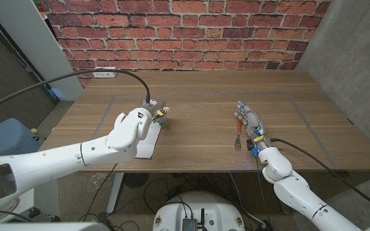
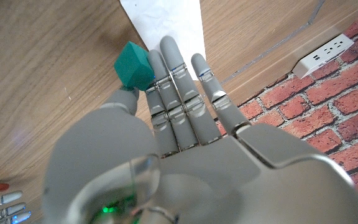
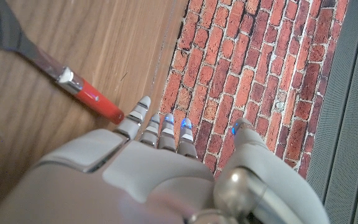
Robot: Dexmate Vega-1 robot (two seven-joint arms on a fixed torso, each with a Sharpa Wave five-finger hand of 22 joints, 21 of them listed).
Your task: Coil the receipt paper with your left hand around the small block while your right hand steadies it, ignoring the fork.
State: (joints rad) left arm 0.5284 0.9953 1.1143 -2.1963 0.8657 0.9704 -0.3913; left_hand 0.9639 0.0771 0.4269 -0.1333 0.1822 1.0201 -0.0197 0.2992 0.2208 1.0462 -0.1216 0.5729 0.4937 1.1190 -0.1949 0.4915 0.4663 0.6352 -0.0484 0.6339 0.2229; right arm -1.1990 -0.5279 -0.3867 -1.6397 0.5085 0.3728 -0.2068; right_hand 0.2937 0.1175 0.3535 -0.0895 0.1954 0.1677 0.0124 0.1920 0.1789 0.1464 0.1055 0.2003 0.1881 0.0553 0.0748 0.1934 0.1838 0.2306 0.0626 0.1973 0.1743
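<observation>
The paper point(image 1: 147, 145) is lying flat on the desk point(image 1: 198, 109), a white strip toward the robot's left, partly covered by the left arm in the head view. In the left wrist view the strip point(image 2: 168, 20) is showing beyond the fingertips. The block point(image 2: 133, 65), small and teal, is held above the desk between the thumb and fingers of the left hand point(image 2: 173, 124). That hand is reaching over the paper with its fingers point(image 2: 178, 74) straight and close together, gripping the block. In the head view the left hand point(image 1: 151, 114) is hovering at the strip's far end.

Well apart, toward the right, the fork point(image 1: 238, 133) with a red handle is lying on the desk. The right hand point(image 1: 252, 125) is waiting just beside it, fingers extended and holding nothing. In the right wrist view the fork point(image 3: 73, 84) is lying near the fingertips point(image 3: 143, 107).
</observation>
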